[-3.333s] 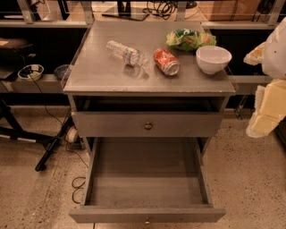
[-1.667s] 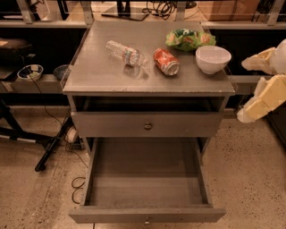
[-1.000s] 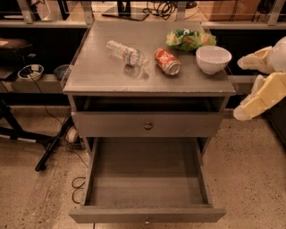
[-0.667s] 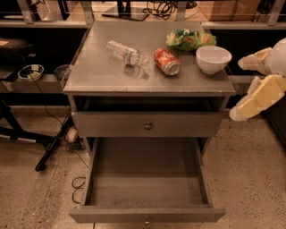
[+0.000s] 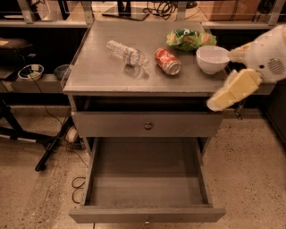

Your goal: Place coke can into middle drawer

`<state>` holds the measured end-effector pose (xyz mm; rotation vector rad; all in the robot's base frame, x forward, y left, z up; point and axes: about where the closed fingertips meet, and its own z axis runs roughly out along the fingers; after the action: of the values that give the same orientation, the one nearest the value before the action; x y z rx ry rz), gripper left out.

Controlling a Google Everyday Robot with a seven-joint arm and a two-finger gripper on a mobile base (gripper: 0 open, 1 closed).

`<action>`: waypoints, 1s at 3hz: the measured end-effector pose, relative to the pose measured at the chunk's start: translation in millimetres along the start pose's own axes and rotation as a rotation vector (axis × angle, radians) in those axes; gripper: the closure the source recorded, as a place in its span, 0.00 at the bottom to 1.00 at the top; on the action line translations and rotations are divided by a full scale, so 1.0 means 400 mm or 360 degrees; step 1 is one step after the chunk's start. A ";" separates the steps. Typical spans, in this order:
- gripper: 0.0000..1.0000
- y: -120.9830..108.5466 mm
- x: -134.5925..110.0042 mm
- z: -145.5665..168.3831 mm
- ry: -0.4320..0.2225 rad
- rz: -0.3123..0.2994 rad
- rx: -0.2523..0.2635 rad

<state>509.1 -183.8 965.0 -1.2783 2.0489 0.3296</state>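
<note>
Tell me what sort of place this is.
Likely a lab or workshop: a grey drawer cabinet, loose cables behind it, a speckled hard floor. The gripper hangs by the cabinet's right edge.

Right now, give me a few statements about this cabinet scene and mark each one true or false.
1. The coke can lies on its side on the cabinet top. True.
2. The middle drawer is shut. False: it is pulled open.
3. The end effector grips the coke can. False: it hangs open at the cabinet's right edge, near the white bowl, holding nothing.
4. The water bottle lies left of the coke can. True.
</note>
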 end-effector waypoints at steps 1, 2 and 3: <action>0.00 -0.049 -0.047 0.058 -0.0027 -0.0017 0.0064; 0.00 -0.150 -0.047 0.154 -0.0052 0.0024 0.0062; 0.00 -0.150 -0.047 0.154 -0.0052 0.0024 0.0062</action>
<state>592.1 -166.5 941.1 -1.2267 2.0287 0.3140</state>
